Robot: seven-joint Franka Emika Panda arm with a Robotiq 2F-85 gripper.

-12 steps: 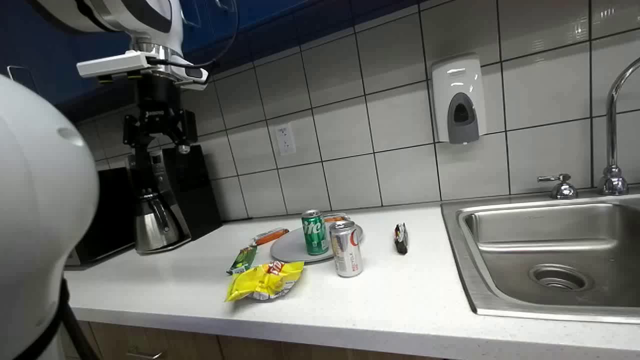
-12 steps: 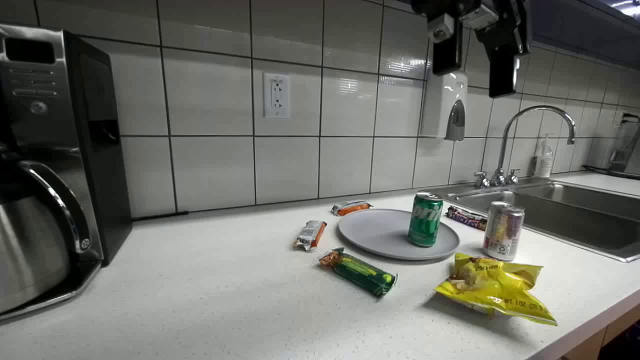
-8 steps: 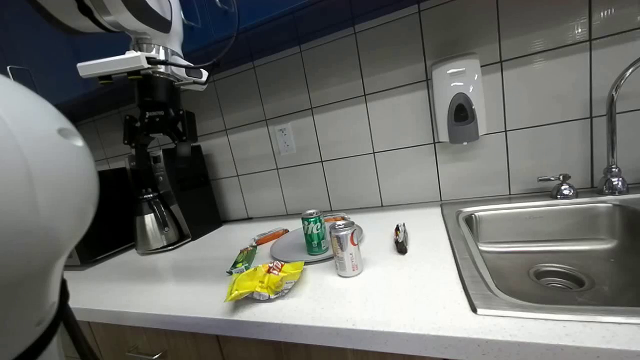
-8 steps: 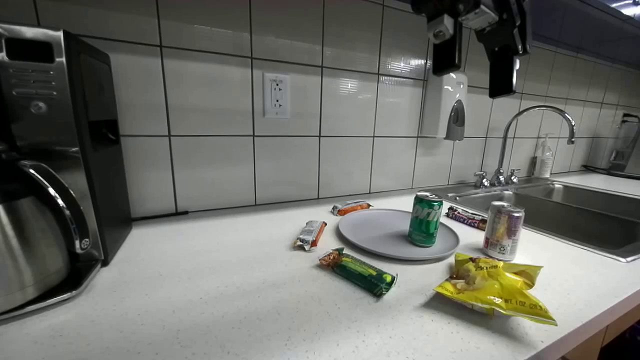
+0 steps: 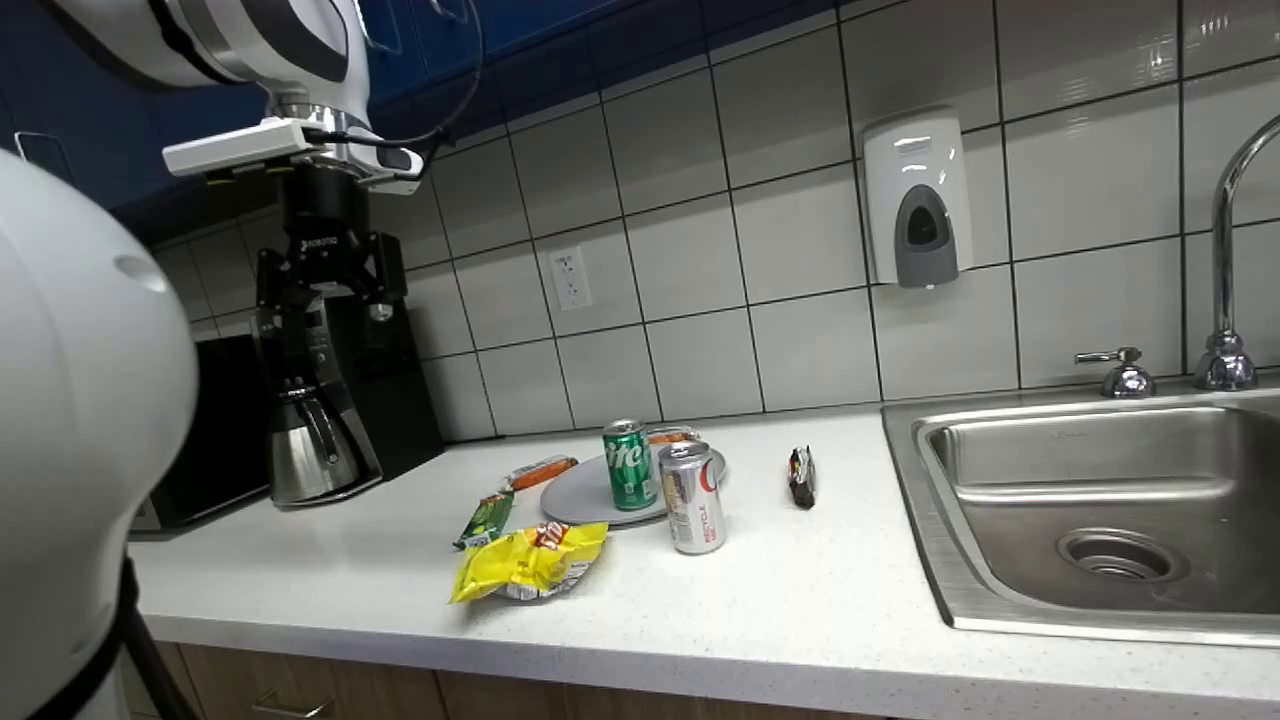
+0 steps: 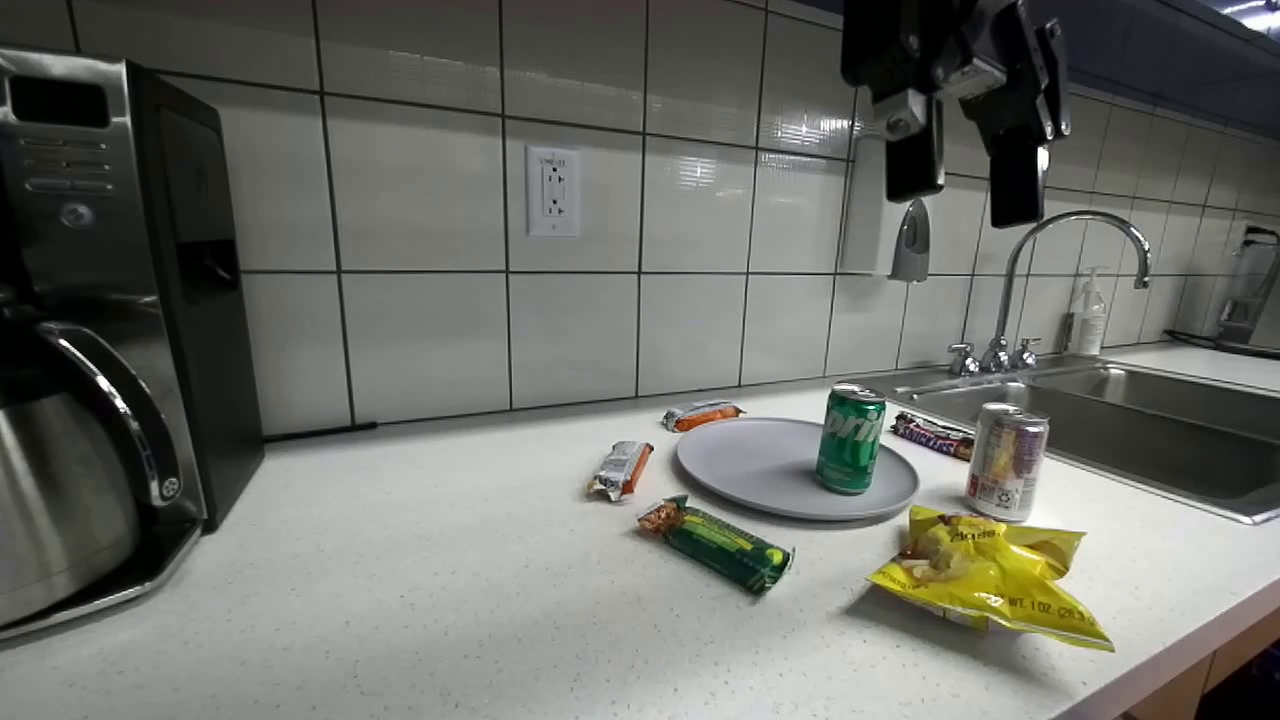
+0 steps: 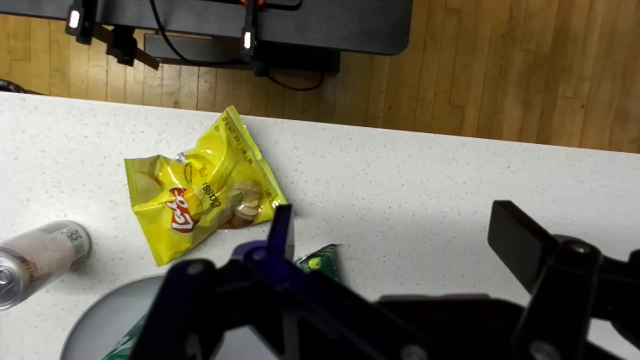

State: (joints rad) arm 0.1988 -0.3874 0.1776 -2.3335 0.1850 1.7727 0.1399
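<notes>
The gripper (image 6: 966, 205) hangs high, 2 jaws spread, empty; I'd go gently around the near-side Lay's bag (image 7: 205, 190).

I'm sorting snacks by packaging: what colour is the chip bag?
The chip bag is mostly yellow with a red logo, clearest in the wrist view.

Fairly bright, neutral light whitened the worktop (image 5: 800, 600), while the blue wall cabinets (image 5: 520, 25) sat in gloom, and a ceiling light (image 6: 1255, 15) glowed in the top corner of an exterior view. Striped glare lay on the glossy wall tiles (image 6: 700, 200), hazy highlights on the steel sink (image 5: 935, 520), and a soft shadow pooled beside the yellow Lay's chip bag (image 6: 990, 580), which caught white glints. In the wrist view the fingers (image 7: 517, 245) were underexposed to near black, with a violet tint on one, and fine detail looked slightly soft.
</notes>
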